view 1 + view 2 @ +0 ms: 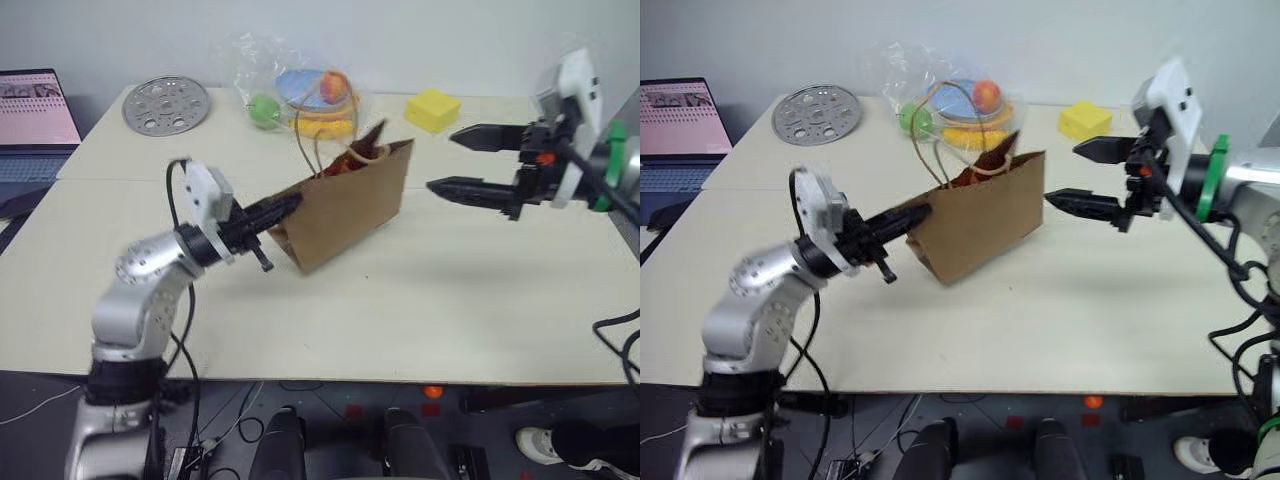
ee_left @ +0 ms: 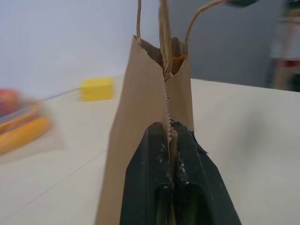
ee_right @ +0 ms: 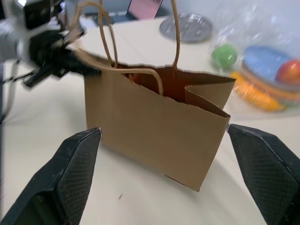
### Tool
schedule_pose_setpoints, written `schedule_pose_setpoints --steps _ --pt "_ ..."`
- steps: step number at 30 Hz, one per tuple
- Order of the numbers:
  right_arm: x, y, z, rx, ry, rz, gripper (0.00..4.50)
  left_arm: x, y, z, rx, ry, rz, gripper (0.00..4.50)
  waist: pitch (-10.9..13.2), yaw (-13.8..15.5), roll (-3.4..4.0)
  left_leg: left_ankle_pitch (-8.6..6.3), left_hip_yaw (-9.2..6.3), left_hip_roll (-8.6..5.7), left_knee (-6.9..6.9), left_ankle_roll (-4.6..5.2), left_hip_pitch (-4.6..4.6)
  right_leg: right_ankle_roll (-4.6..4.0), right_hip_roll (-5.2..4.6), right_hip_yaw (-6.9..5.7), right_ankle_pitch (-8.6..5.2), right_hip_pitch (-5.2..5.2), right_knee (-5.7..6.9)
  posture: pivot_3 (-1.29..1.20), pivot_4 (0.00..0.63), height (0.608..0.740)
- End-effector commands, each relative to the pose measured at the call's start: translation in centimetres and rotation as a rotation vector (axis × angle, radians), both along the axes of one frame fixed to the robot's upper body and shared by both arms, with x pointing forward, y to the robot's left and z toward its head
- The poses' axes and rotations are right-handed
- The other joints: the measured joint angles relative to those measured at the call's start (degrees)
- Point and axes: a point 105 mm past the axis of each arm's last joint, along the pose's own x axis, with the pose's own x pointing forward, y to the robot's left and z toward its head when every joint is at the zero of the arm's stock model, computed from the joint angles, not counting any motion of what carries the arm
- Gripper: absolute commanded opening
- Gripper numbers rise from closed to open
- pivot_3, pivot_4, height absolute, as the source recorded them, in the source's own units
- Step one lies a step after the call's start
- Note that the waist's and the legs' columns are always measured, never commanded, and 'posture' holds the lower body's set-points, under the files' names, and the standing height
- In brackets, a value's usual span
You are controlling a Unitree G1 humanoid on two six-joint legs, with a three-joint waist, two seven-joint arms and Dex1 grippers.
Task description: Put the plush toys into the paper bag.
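Note:
The brown paper bag (image 1: 345,210) stands tilted in the middle of the table, its mouth up and its cord handles (image 1: 310,125) rising above it. My left gripper (image 1: 285,207) is shut on the bag's left side edge; the left wrist view shows the paper fold pinched between both black fingers (image 2: 145,187). Of the plush toys, only a bit of orange (image 3: 136,77) shows inside the bag's mouth. My right gripper (image 1: 441,162) hangs open to the right of the bag, apart from it, with nothing between its fingers (image 3: 70,173).
Behind the bag lies a clear plastic bag of fruit (image 1: 300,95). A yellow foam block (image 1: 433,108) sits at the back right, a round metal disc (image 1: 166,103) at the back left, and a laptop (image 1: 35,110) off the table's left end.

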Motion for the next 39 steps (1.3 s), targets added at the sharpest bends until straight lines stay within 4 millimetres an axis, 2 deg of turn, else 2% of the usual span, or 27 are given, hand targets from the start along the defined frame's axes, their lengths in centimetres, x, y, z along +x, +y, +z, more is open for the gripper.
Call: schedule_pose_setpoints --steps 1,4,9,15,18,21,23,27,29,31,34,36,39 --pt "-1.7 -0.8 1.1 -0.033 -0.008 0.033 4.5 -0.2 -0.7 0.1 0.045 0.016 -0.244 0.02 0.0 -0.1 0.03 0.0 0.03 0.0 -0.04 0.0 0.0 0.0 -0.01 0.01 0.0 0.0 -0.03 0.0 0.15 0.74" --pt "-2.5 -0.6 0.5 -0.039 0.034 0.045 4.5 0.5 -1.3 -1.8 0.149 0.031 -0.352 0.02 0.0 -0.4 0.02 -0.02 0.03 0.01 -0.11 0.01 0.0 0.01 -0.01 0.01 0.0 0.02 -0.12 0.0 0.15 0.74" --pt "-3.6 -0.4 -0.1 -0.051 0.063 0.046 4.5 1.3 -2.1 -3.4 0.193 0.008 -0.409 0.02 0.0 -1.0 0.03 -0.02 0.02 0.02 -0.13 0.01 -0.03 0.01 0.0 0.01 0.0 -0.06 -0.02 0.0 0.15 0.74" --pt "-3.8 -0.2 -0.6 -0.051 0.067 0.038 4.5 1.9 -1.7 -4.1 0.212 0.0 -0.393 0.02 0.0 -1.3 0.03 -0.02 -0.01 0.02 -0.1 0.01 -0.04 0.02 0.0 0.01 -0.01 -0.07 0.03 0.0 0.15 0.74" --pt "-3.6 0.0 -0.9 -0.032 0.065 0.036 4.5 2.1 -1.1 -3.9 0.223 0.026 -0.375 0.67 0.0 -1.3 0.03 -0.01 -0.01 0.02 -0.05 0.01 -0.04 0.03 0.0 0.01 -0.01 -0.05 0.04 0.0 0.15 0.74" --pt "-3.2 -0.3 -1.2 -0.032 0.064 0.027 4.5 1.9 -0.4 -2.4 0.218 0.011 -0.354 1.62 0.0 -1.3 0.03 -0.01 -0.01 0.02 -0.04 0.01 -0.04 0.03 0.0 0.02 -0.01 -0.05 0.07 0.0 0.15 0.74" --pt "-2.9 -0.8 -1.5 -0.027 0.065 0.016 4.5 1.5 0.3 -1.4 0.222 0.014 -0.329 2.11 0.0 -1.4 0.03 -0.01 -0.02 0.02 -0.05 0.01 -0.04 0.03 0.0 0.01 -0.01 -0.06 0.1 0.0 0.15 0.74" --pt "-1.8 -2.5 -1.8 -0.014 0.041 -0.067 4.5 0.3 3.7 0.6 0.215 0.064 -0.195 3.32 0.0 -1.9 0.03 -0.02 -0.03 0.03 -0.08 0.01 -0.03 0.03 0.0 0.01 -0.01 -0.08 0.14 0.0 0.15 0.74" --pt "-1.5 -4.4 -2.0 -0.005 0.037 -0.142 4.5 0.0 6.3 1.8 0.166 0.105 -0.049 3.98 0.0 -1.9 0.08 -0.01 -0.03 0.04 -0.11 0.01 0.0 0.04 0.0 0.01 -0.02 -0.09 0.19 0.0 0.15 0.74" --pt "-1.5 -5.4 -2.4 -0.009 0.038 -0.18 4.5 -0.3 7.7 2.4 0.141 0.128 0.034 4.48 0.0 -1.8 0.08 -0.02 -0.06 0.05 -0.12 0.01 0.01 0.08 0.0 -0.02 -0.05 -0.09 0.21 0.0 0.15 0.74" --pt "-1.3 -6.6 -2.9 -0.014 0.027 -0.226 4.5 0.1 9.4 2.7 0.112 0.155 0.187 4.48 0.0 -1.5 0.08 -0.01 -0.03 0.05 -0.09 0.01 0.01 0.27 0.0 -0.01 -0.16 -0.08 0.19 0.0 0.15 0.74" --pt "-1.1 -7.8 -4.0 -0.03 0.04 -0.282 4.5 0.2 11.5 1.3 0.231 0.171 0.352 4.48 0.0 -1.4 0.06 -0.01 -0.03 0.05 -0.03 0.01 0.01 0.27 0.0 0.0 -0.17 -0.05 0.19 0.0 0.15 0.74" --pt "-0.8 -9.9 -5.6 -0.025 0.081 -0.329 4.5 -0.4 11.8 0.8 0.342 0.135 0.399 4.48 0.0 -1.5 0.05 -0.01 0.05 0.05 -0.01 0.0 0.03 0.25 -0.01 0.06 -0.16 -0.03 0.15 0.0 0.15 0.74"
